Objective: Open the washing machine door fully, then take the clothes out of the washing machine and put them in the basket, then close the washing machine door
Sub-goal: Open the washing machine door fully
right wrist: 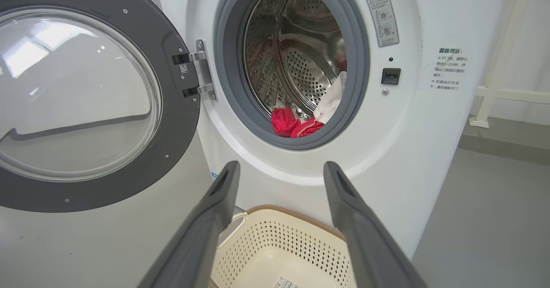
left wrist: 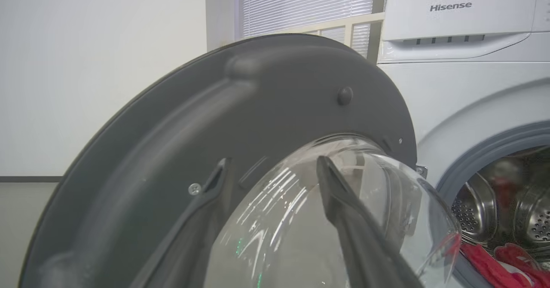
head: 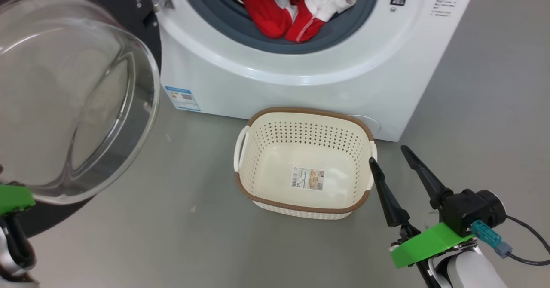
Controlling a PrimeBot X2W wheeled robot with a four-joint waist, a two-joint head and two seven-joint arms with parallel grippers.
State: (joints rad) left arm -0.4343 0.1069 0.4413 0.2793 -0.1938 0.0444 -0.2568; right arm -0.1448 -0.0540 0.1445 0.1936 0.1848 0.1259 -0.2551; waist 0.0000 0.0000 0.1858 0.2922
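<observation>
The washing machine door (right wrist: 81, 99) stands wide open to the left of the drum mouth, glass bowl facing out, so the way in is free. The clothes (head: 296, 8) lie red and white at the drum's front lip inside the washing machine (head: 300, 86). The basket (head: 300, 112) sits empty on the floor just below, placed to receive them. The left gripper (left wrist: 271, 161) is spread wide against the door's glass, gripping nothing. The right gripper (head: 388, 154) hovers wide open beside the basket, probably ready to reach in.
</observation>
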